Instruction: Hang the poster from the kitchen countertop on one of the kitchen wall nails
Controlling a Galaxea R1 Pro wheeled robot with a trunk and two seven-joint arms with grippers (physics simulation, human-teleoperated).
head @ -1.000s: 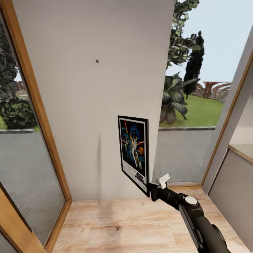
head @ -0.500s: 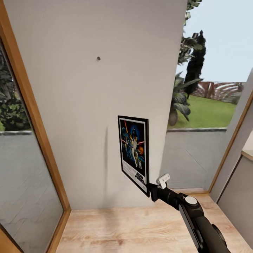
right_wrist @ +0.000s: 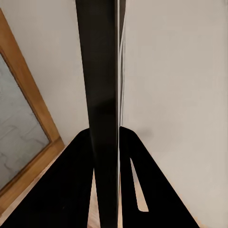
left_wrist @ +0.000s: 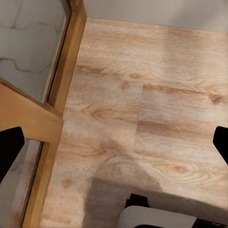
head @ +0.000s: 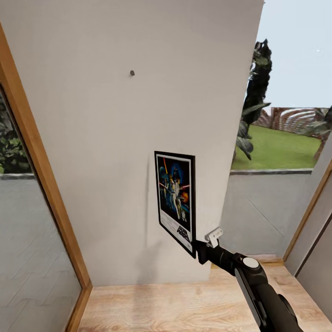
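Note:
The poster [head: 175,199] stands upright in front of the light grey wall, black-framed with dark blue artwork. My right gripper [head: 197,251] is shut on its lower right corner, the arm reaching up from the lower right. In the right wrist view the poster [right_wrist: 99,104] shows edge-on as a dark strip clamped between the two black fingers [right_wrist: 71,190]. A wall nail [head: 132,73] sticks out of the wall high above and to the left of the poster. My left gripper [left_wrist: 114,142] hangs open over the wooden floor, its fingertips [left_wrist: 9,147] at the picture's sides. The kitchen countertop is out of view.
Wood-framed glass panels [head: 32,152] flank the wall [head: 115,161] on the left, and another wooden frame [head: 313,207] rises at the right. Light wooden floor [head: 184,304] runs below the wall. A garden shows outside through the glass.
The whole view has shifted, so the camera moved closer to the wall, which now fills more of the picture. The poster and right gripper keep the same place in view.

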